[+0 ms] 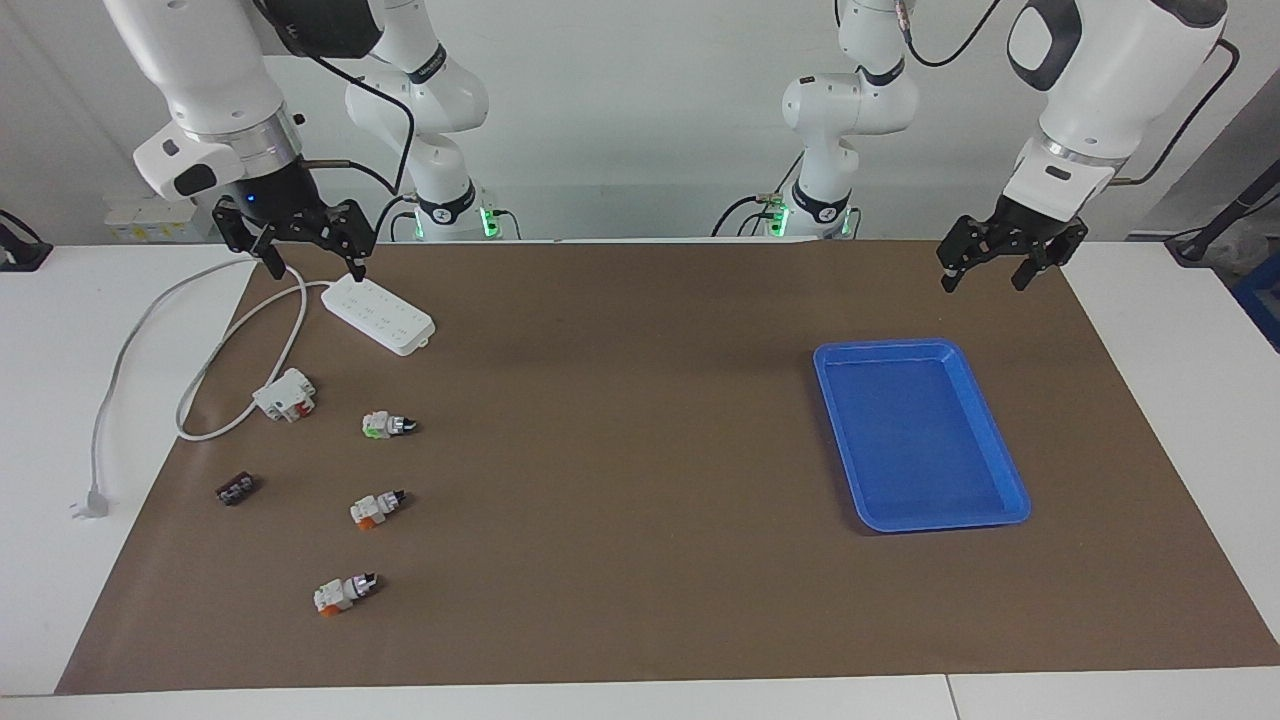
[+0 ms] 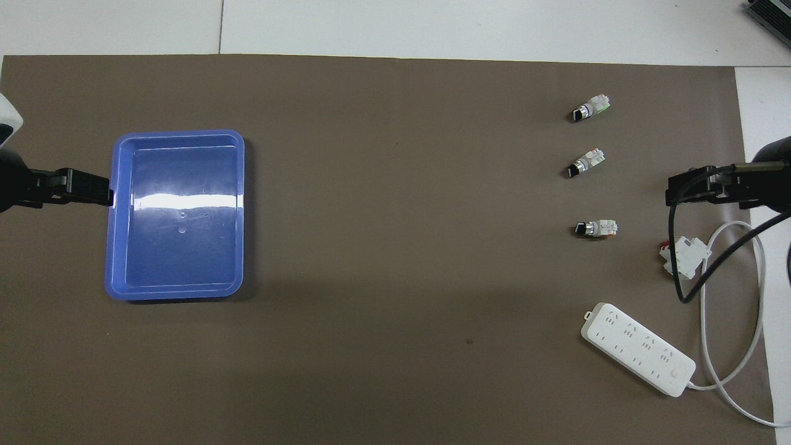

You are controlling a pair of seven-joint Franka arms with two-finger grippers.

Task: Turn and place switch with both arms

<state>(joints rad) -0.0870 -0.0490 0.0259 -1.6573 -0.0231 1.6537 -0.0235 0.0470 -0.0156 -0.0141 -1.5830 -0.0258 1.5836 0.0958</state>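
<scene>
Two orange-based switches lie on the brown mat toward the right arm's end, one (image 1: 377,508) (image 2: 584,164) nearer to the robots than the other (image 1: 343,592). Both lie on their sides, black knobs pointing toward the table's middle. My right gripper (image 1: 316,268) (image 2: 686,185) hangs open and empty in the air over the mat's edge at the right arm's end, apart from the switches. My left gripper (image 1: 982,280) (image 2: 80,188) hangs open and empty over the mat beside the blue tray (image 1: 1000,470) (image 2: 117,247).
A green-based switch (image 1: 388,425) lies nearer to the robots than the orange ones. Beside it are a white block with red parts (image 1: 285,393) (image 2: 683,253), a white power strip (image 1: 378,314) (image 2: 636,355) with its looping cable, and a small dark part (image 1: 237,489).
</scene>
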